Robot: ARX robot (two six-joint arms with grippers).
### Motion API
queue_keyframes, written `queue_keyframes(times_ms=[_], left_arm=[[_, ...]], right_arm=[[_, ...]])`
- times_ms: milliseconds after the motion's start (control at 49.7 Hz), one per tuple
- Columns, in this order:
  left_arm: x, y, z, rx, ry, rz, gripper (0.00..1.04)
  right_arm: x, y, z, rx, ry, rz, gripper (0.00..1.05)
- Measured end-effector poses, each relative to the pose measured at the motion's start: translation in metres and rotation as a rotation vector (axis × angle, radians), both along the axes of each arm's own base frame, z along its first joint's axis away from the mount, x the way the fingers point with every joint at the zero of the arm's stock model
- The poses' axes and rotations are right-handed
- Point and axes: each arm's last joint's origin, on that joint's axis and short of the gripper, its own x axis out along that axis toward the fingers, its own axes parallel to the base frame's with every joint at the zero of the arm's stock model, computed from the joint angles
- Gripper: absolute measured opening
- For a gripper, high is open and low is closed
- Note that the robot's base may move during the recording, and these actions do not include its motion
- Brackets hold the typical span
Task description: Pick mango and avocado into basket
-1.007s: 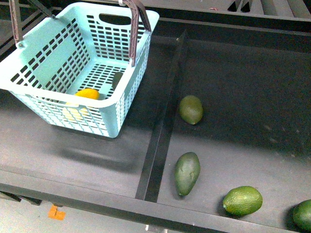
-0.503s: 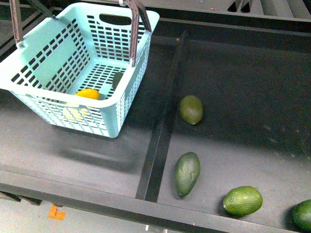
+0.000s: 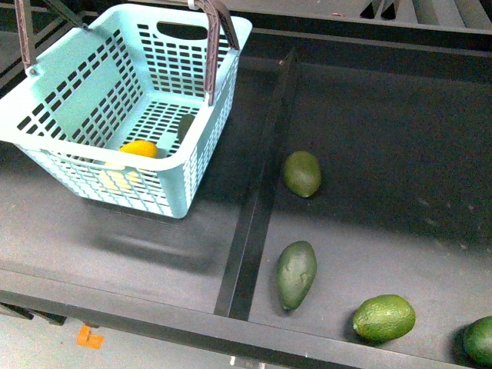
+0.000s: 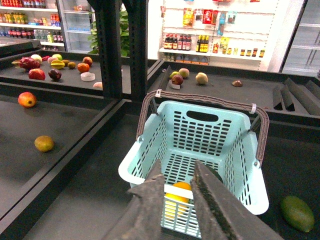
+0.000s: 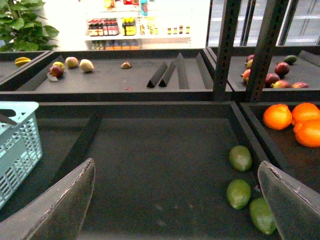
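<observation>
The teal basket [image 3: 196,157] stands at the far left of the black shelf. The mango [image 3: 138,148] lies inside it, beside a dark avocado [image 3: 185,125]. Several more avocados lie in the right bay, the nearest ones close to the divider [image 3: 302,173] [image 3: 296,273]. Neither gripper shows in the front view. In the left wrist view my left gripper [image 4: 177,167] is partly open and empty, held above and in front of the basket [image 4: 235,165], with the mango [image 4: 178,190] visible beyond its tips. My right gripper [image 5: 175,175] is open and empty over the right bay, with avocados [image 5: 238,193] near one finger.
A raised black divider [image 3: 254,207] separates the basket's bay from the avocado bay. The basket's brown handles [image 3: 217,46] stand upright. Round oranges [image 5: 295,120] fill the adjoining bin. More fruit lies on shelves behind [image 4: 44,143].
</observation>
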Motion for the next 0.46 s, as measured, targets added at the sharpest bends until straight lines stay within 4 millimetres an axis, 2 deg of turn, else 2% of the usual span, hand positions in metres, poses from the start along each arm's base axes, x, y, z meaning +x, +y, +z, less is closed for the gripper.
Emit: queue_keyframes(times_ms=[101,322,463], left_arm=[[0.0000,0.0000,0.0000,0.000,0.000,0.000,0.39],[0.0000,0.0000,0.0000,0.000,0.000,0.000,0.97],[0.0000,0.0000,0.0000,0.002,0.000,0.000,0.97]], right_arm=[[0.0000,0.0000,0.0000,0.000,0.000,0.000,0.96],[0.0000,0.0000,0.0000,0.000,0.000,0.000,0.96],[0.0000,0.0000,0.0000,0.000,0.000,0.000,0.96]])
